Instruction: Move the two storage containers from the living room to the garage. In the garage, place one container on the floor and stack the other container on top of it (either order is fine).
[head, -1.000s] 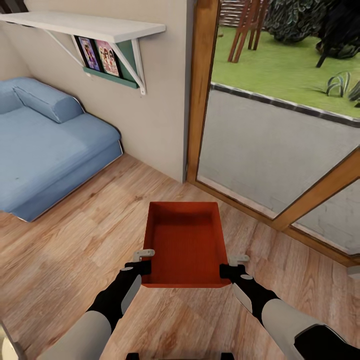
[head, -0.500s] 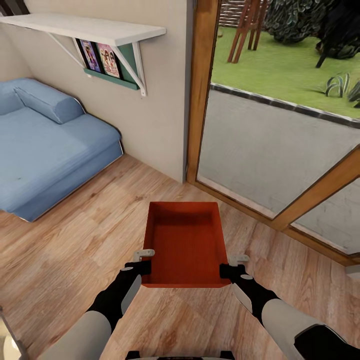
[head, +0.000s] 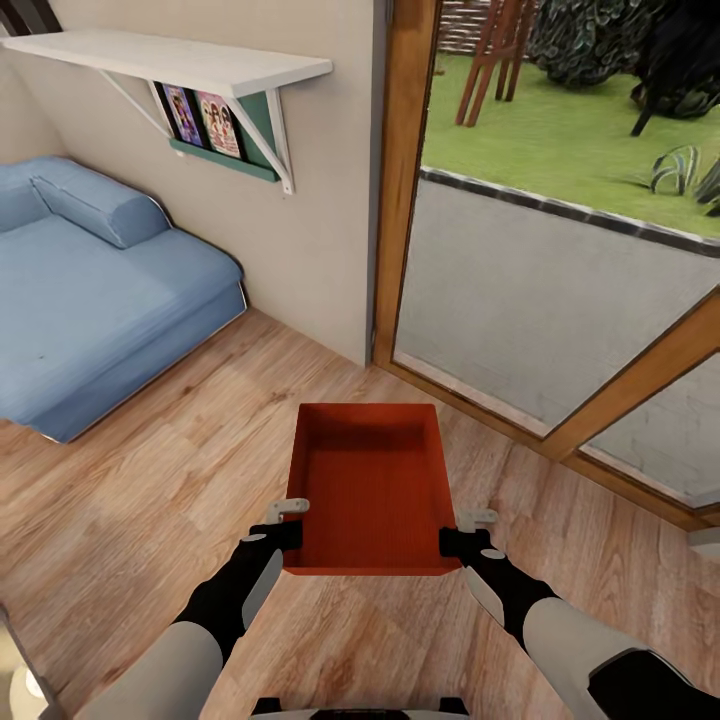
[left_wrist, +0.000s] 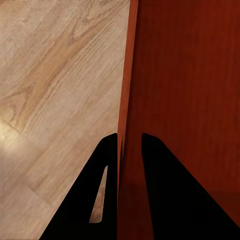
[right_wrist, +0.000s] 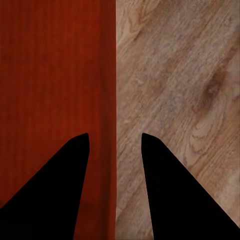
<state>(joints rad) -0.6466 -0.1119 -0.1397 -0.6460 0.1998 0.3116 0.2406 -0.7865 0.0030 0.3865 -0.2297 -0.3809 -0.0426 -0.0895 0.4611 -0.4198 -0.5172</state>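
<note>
Between both grippers, left (head: 289, 522) and right (head: 470, 530), rides a red-orange rectangular plastic bin (head: 368, 490), jaws pinching its side walls; looks stiff, light, probably slippery.

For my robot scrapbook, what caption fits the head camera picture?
Two tools, left and right, grip a red-orange rectangular plastic bin above light wood plank flooring.
</note>
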